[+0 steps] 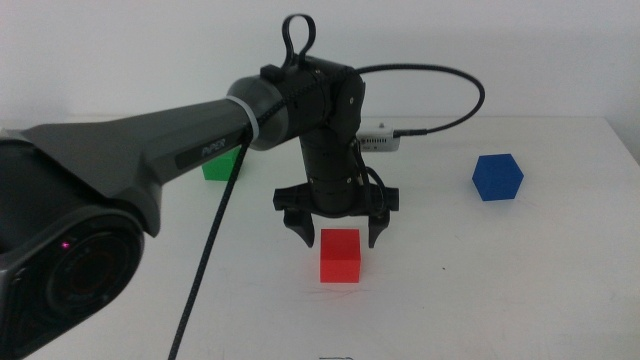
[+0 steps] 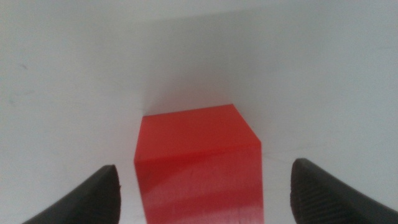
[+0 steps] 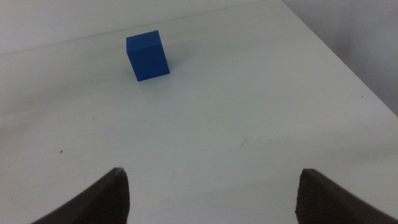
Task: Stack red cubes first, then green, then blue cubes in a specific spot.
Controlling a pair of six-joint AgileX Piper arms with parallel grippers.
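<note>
**Stack not started yet, red cube just sitting between the jaws**

Left arm [image 1: 110,160] is the big dark thing closest to the camera in the middle view, coming in from 9 o'clock and filling most of that side. Its left gripper [image 1: 335,240] hangs right over the red cube [image 1: 340,256], jaws spread wide with one either side of it and clear gaps showing in the wrist view, so it isn't holding anything.

Progress-wise, it looks like basically step one. Nothing is stacked on anything. Red cube sits alone on the white table [image 1: 520,290] just below centre. Whether that's already the target spot can't be told from here. Blue cube [image 1: 497,177] is well apart at about 2 o'clock, green cube [image 1: 220,166] is at about 10 o'clock, half hidden behind the arm. Both are untouched by the look of it.

Right gripper [image 3: 211,193] is out of the middle view; its jaws are spread wide and empty too, looking across bare table at the blue cube.

Red cube itself: small, plain bright red, matte faces, crisp edges, sitting flat.
</note>
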